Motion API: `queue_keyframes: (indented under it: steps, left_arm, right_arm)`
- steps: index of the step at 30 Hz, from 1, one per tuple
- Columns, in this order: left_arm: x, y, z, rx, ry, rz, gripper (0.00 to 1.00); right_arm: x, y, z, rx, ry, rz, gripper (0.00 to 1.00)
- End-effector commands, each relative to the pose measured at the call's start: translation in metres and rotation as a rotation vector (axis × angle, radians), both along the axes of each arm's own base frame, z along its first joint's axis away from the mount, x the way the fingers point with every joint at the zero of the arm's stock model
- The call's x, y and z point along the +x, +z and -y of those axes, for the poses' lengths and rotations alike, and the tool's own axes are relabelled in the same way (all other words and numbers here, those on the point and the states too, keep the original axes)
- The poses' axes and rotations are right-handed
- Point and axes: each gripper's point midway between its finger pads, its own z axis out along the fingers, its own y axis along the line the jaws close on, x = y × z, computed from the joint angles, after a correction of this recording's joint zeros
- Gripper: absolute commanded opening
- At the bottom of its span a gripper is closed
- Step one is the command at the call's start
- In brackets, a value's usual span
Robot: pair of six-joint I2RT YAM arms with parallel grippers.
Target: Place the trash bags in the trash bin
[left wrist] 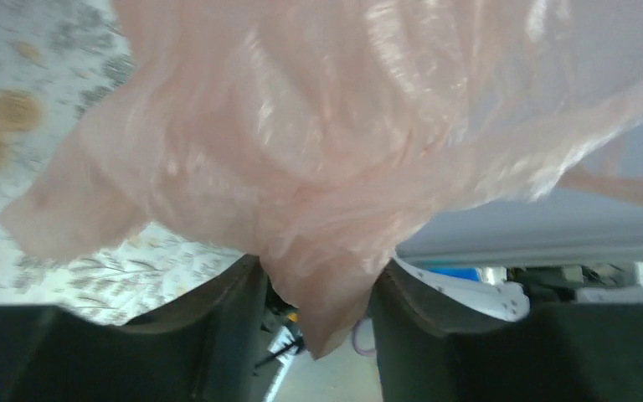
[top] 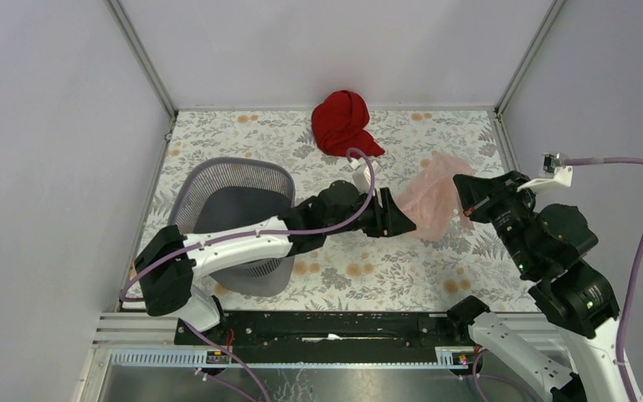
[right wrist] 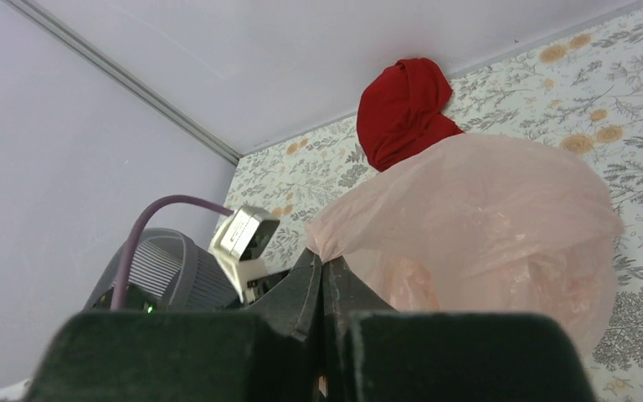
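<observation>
1. Trash bag (top: 435, 199): pale pink film, hanging stretched between the two tools over the counter (top: 368, 276). It is sitting to the right of the trash bin and well apart from it, with none of it lying inside. Whether its lower edge is touching the counter cannot be told.
2. Left tool (top: 402, 216): closing on a bunched fold of the bag. In its wrist view the film is filling the gap between the fingers (left wrist: 218, 335) and covering most of the frame.
3. Right tool (top: 462, 194): fingers pressing together on a corner of the bag, gripping it on the opposite side.
4. Trash bin (top: 218, 167): grey mesh, sitting at the counter's left, its mouth showing open to the top camera.
5. Left arm (top: 234, 243): reaching across the bin's near wall, lying between bin and bag.
6. Red cloth bundle (top: 343, 121): resting by the far wall, behind the bag and apart from both tools.
7. Purple cable (top: 368, 172): looping over the left wrist.
</observation>
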Motion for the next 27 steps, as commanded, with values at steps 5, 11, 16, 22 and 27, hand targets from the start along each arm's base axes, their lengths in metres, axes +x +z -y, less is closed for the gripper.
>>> queue_keyframes:
  steps: [5, 11, 16, 22, 27]
  left_arm:
    - [0.058, 0.034, -0.036, 0.197, 0.202, 0.228, 0.10]
    - [0.075, 0.049, -0.106, 0.515, 0.305, 0.438, 0.00]
    - [0.060, 0.036, -0.127, 0.587, 0.223, 0.431, 0.00]
    - [0.006, 0.042, -0.094, 0.278, -0.113, 0.253, 0.00]
    - [-0.012, 0.054, -0.081, 0.141, -0.216, 0.144, 0.00]
  right_arm:
    - [-0.012, 0.005, 0.017, -0.082, -0.021, 0.082, 0.00]
    - [-0.011, -0.011, 0.044, -0.260, -0.118, 0.069, 0.01]
    - [-0.008, -0.015, 0.084, -0.397, -0.304, 0.035, 0.01]
    - [0.001, -0.046, 0.051, -0.427, -0.143, -0.007, 0.10]
    - [0.009, -0.088, 0.017, -0.483, 0.031, -0.147, 0.19]
